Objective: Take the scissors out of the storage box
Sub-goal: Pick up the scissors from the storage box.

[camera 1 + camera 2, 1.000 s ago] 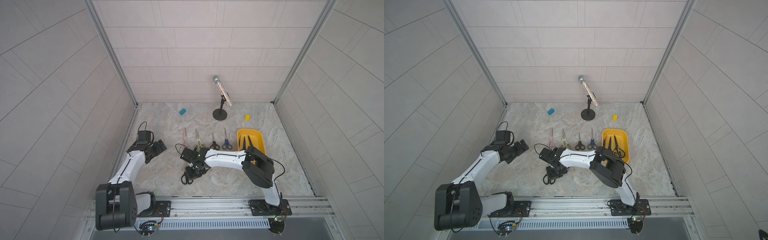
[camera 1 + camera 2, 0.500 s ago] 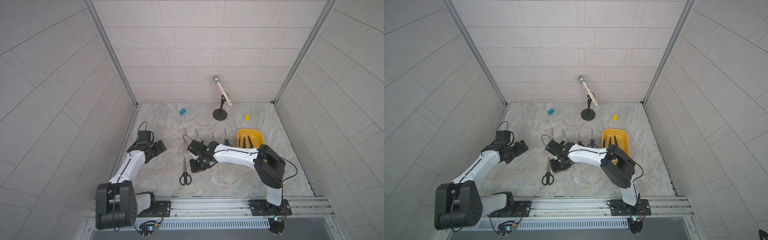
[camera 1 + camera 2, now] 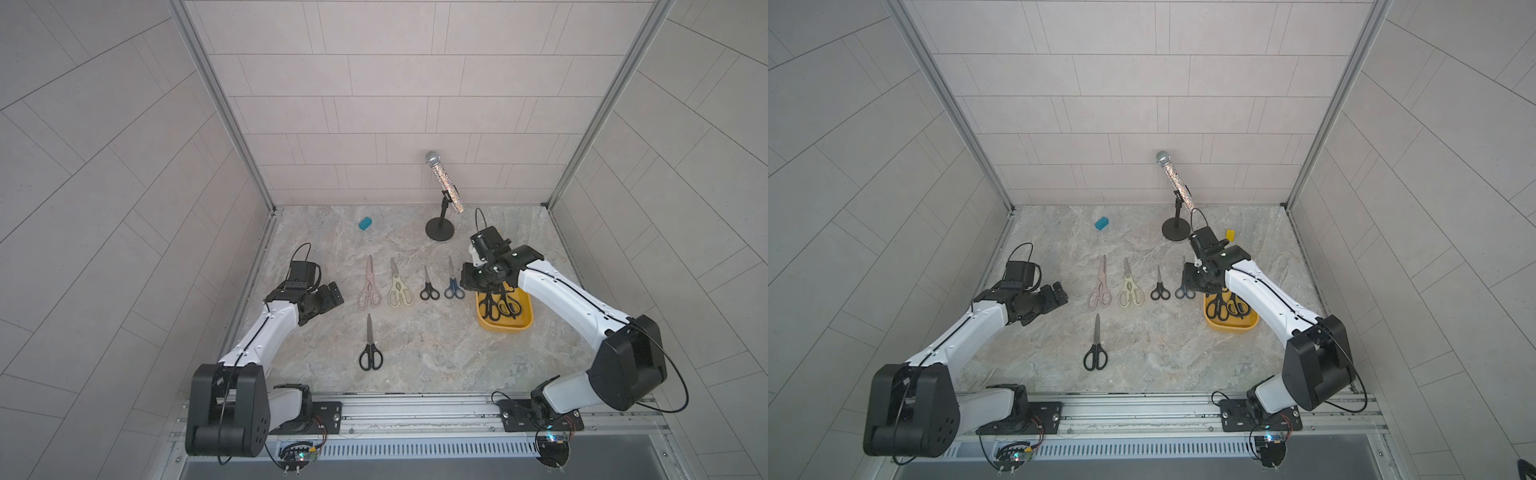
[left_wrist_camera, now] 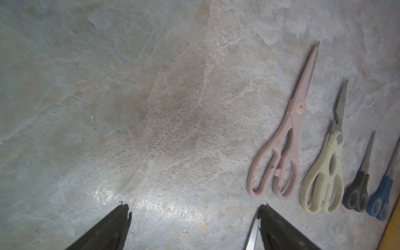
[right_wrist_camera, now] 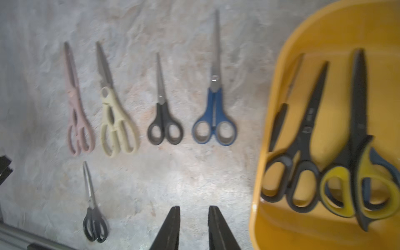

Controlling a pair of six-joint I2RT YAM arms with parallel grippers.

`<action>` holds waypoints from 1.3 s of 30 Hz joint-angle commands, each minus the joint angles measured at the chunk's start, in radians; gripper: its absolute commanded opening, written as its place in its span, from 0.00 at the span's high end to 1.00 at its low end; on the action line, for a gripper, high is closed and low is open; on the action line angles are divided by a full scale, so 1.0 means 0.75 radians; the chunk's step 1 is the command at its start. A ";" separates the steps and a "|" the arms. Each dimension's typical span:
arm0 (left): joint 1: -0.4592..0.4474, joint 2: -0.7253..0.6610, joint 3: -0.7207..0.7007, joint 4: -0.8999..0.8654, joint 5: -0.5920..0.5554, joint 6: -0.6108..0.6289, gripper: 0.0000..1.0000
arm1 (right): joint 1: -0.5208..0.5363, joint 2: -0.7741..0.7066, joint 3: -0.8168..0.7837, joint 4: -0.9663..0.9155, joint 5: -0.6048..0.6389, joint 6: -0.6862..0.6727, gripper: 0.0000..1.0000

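Note:
The mustard storage box (image 3: 503,331) (image 5: 258,173) lies right of centre and holds several scissors: black (image 5: 303,155), yellow-and-black (image 5: 357,173) and a thin dark pair (image 5: 279,121). On the table lie pink (image 3: 369,284), cream (image 3: 399,286), small black (image 3: 429,286) and blue (image 3: 454,284) scissors in a row. A larger black pair (image 3: 370,345) lies nearer the front. My right gripper (image 3: 467,284) (image 5: 194,208) hovers at the box's far left corner, narrowly open and empty. My left gripper (image 3: 332,293) (image 4: 193,207) is wide open and empty, left of the pink pair (image 4: 287,138).
A glittery microphone on a round stand (image 3: 440,195) is at the back. A teal block (image 3: 365,223) sits back left and a tiny yellow block (image 3: 1230,235) behind the right wrist. Tiled walls close in three sides.
The right gripper let go of the larger black scissors near the front, opened a little, and swung back right to the box. The left arm has moved slightly right.

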 commanded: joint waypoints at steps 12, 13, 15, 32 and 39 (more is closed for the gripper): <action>-0.126 0.085 0.163 -0.123 0.112 0.013 0.00 | -0.320 0.142 -0.102 0.207 -0.255 0.046 0.66; -0.131 0.086 0.164 -0.121 0.111 0.009 0.00 | -0.322 0.152 -0.111 0.249 -0.288 0.062 0.65; -0.137 0.087 0.163 -0.121 0.115 0.011 0.00 | -0.324 0.174 -0.121 0.312 -0.334 0.083 0.65; -0.139 0.048 0.155 -0.200 0.101 0.040 0.00 | -0.362 0.230 -0.198 0.483 -0.373 0.083 0.61; -0.139 0.041 0.150 -0.202 0.100 0.021 0.00 | -0.376 0.121 -0.192 0.269 -0.175 -0.004 0.65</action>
